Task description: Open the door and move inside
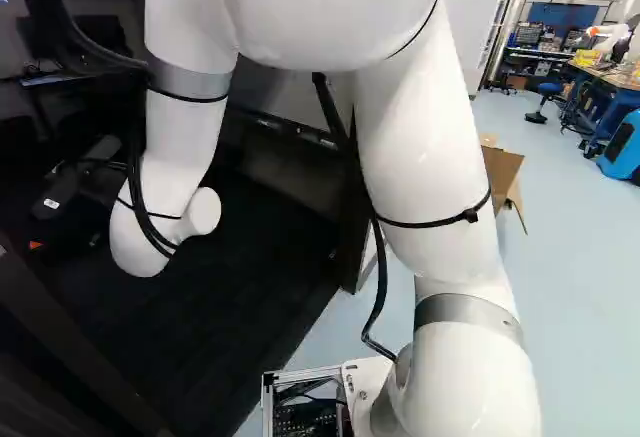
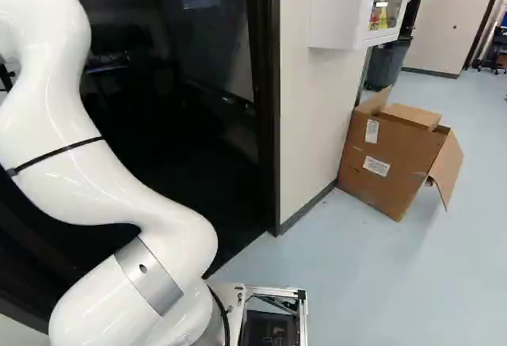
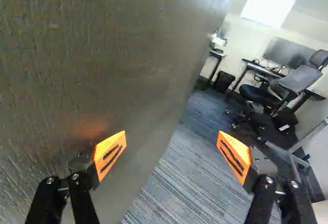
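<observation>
Can make out only parts of one flat, dark brown, wood-grained door (image 3: 77,55), cut off by the wrist view and filling the space beside and beyond one side of the black tool (image 1: 62,207). Can see the tool only dimly at the left of the left base view, against black surroundings; can count two orange pads (image 3: 110,155) in the wrist view, spread wide apart, pinching nothing. Cannot tell whether the nearer pad touches the door. Cannot find a handle or hinge in what shows of the door. Past its slanting edge, can see one room with blue-grey striped carpet (image 3: 189,172), one black waste bin (image 3: 223,81), one bright window with white blinds (image 3: 271,1) and at least one dark office chair (image 3: 259,96), partly lost among dark shapes. Can pick out little in the black interior of the base views, beside one dark upright frame (image 2: 272,100). Can see one white arm (image 1: 440,167) across much of the left base view, hiding plenty behind. Can count one open brown cardboard box (image 2: 388,160), shown whole in the right base view, mostly hidden in the left; also one white wall cabinet (image 2: 341,5), cut off above, and one blue case (image 1: 622,152), cut off at the side.
</observation>
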Available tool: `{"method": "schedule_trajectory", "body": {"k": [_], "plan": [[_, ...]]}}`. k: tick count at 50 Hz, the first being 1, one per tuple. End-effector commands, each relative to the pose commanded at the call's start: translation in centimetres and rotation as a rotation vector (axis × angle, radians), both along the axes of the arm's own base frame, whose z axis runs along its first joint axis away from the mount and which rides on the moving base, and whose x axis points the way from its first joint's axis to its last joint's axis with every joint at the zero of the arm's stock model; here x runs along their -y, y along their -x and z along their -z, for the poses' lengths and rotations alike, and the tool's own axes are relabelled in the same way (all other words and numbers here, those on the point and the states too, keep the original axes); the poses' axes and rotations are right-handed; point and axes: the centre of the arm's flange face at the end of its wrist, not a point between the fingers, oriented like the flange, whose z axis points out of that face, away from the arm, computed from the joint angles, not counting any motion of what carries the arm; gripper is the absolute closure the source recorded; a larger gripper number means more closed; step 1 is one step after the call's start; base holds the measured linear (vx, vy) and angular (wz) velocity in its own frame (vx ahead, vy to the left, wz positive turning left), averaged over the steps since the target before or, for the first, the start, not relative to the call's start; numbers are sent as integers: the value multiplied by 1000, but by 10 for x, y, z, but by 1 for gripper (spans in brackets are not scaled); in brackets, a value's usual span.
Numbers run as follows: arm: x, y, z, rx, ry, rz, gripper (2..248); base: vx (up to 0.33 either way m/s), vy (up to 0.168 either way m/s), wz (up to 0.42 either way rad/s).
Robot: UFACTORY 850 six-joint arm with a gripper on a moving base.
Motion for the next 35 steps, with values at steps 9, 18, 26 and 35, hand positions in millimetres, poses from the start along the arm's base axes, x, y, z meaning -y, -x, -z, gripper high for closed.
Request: {"method": "schedule_trajectory", "body": {"k": [9, 18, 26, 35], "plan": [[1, -1, 0, -5, -3, 14, 3, 0, 0, 0], [9, -2, -1, -15, -4, 41, 3, 0, 0, 0], [21, -5, -3, -27, -4, 78, 3, 0, 0, 0], [39, -7, -4, -42, -4, 125, 3, 0, 0, 0]]}}
